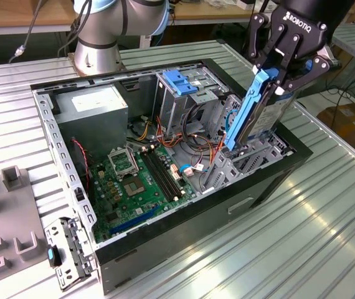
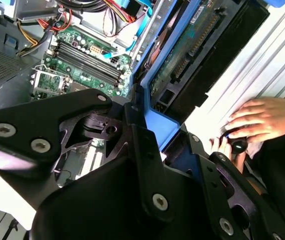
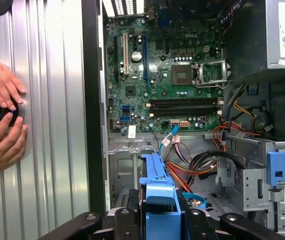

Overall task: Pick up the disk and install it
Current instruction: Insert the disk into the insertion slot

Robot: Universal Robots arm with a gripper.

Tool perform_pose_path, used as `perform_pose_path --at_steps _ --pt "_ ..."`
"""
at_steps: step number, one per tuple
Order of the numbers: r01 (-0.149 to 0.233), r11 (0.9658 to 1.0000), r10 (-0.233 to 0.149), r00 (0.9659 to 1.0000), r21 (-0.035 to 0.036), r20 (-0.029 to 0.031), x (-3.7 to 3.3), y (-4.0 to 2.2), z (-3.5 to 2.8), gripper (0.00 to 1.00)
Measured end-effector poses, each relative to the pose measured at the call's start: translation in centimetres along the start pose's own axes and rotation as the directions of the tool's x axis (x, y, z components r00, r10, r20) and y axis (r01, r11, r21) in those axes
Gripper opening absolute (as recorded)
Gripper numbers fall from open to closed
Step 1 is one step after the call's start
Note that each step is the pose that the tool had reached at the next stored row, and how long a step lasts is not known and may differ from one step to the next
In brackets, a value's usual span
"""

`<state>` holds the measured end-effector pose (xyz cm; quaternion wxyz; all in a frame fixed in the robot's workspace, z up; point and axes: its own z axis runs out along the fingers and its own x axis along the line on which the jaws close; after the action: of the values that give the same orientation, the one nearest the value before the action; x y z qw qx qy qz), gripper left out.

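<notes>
Gripper point(image 1: 279, 73) is clamped on the disk point(image 1: 252, 112), a flat grey metal slab with blue plastic rails. It tilts steeply, lower end inside the boxy black computer case point(image 1: 184, 227).

Case point(image 1: 184, 230) lies open on the table point(image 1: 308, 249), with the robot base point(image 1: 99, 53) behind it. Inside:
- PSU point(image 1: 93, 109) in the rear corner at the exterior view's left
- motherboard point(image 1: 140, 180) on the floor in front of the PSU
- drive cage point(image 1: 180, 93) at rear middle
- cables point(image 1: 196, 134) between cage and motherboard

Disk point(image 1: 255, 115) stands tilted at the exterior view's right end. Its top end is in the gripper point(image 1: 278, 76); its lower end is apparently inside the bay point(image 1: 246, 163), depth unclear. Bracket point(image 1: 68, 249) is on the table just beside the case's front corner. In the first wrist view, hands point(image 3: 0, 147) rest on the table beside the case.
</notes>
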<state>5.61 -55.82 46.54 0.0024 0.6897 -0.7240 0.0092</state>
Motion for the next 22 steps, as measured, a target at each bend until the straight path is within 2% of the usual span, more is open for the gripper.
perform_pose_path --at_steps 12,22 --pt "0.003 1.0000 -0.003 1.0000 0.0000 -0.0001 0.00 -0.15 1.35 0.37" --pt "0.003 1.0000 -0.003 1.0000 0.0000 -0.0001 -0.01 -0.23 1.47 0.37"
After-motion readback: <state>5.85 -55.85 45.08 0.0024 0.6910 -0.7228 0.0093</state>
